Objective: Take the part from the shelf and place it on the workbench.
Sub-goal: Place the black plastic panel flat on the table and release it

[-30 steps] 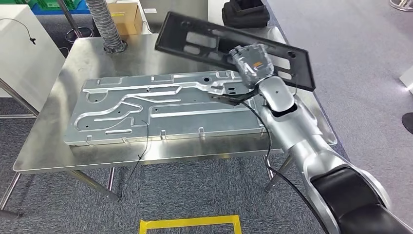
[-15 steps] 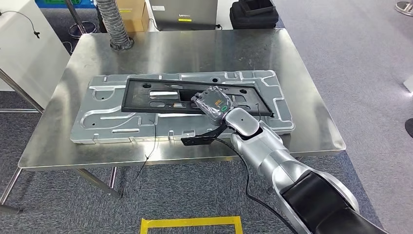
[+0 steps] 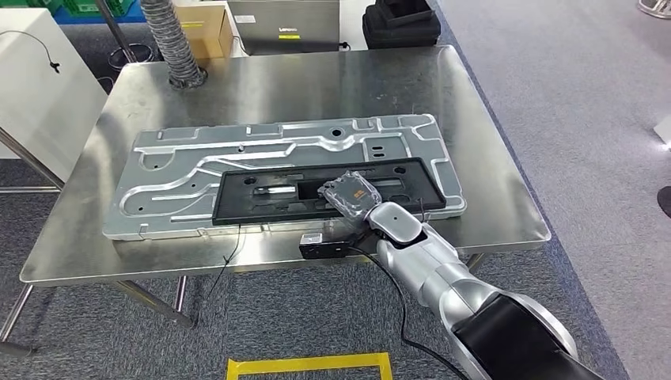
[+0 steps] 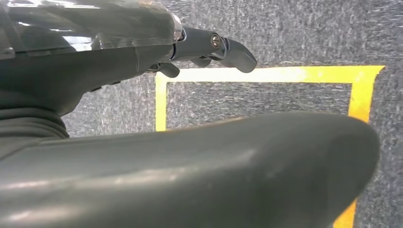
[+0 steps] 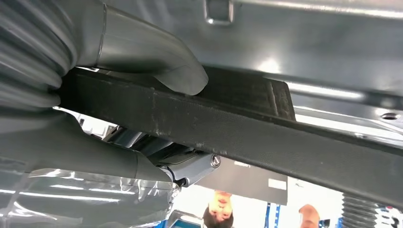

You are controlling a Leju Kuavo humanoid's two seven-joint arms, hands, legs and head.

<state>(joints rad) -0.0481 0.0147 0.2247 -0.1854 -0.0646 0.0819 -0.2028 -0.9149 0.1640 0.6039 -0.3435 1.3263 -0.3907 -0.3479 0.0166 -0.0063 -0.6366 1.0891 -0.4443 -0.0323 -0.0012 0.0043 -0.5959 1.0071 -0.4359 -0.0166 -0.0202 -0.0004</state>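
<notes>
Black part [image 3: 324, 190] was held just above the stamped metal panel [image 3: 198, 166], over the panel's near right portion, long side running along the panel's length. The panel sat on the steel table [image 3: 490, 198], taking up most of the middle.

Right robot hand [image 3: 352, 196] sat on the part's near edge, right of the part's centre, gripping it. In the right wrist view the thumb [image 5: 157, 61] pressed one face of the part's black bar [image 5: 266, 137] and darker fingers [image 5: 190, 166] sat against the other face, so the part was held.

Left robot hand [image 4: 209, 47] hung over grey carpet with yellow floor tape [image 4: 266, 73], fingers loosely apart, holding nothing.

Beyond the panel, at the table's far left corner, stood a ribbed hose [image 3: 170, 39]. A cardboard box [image 3: 204, 28] was behind the table.
</notes>
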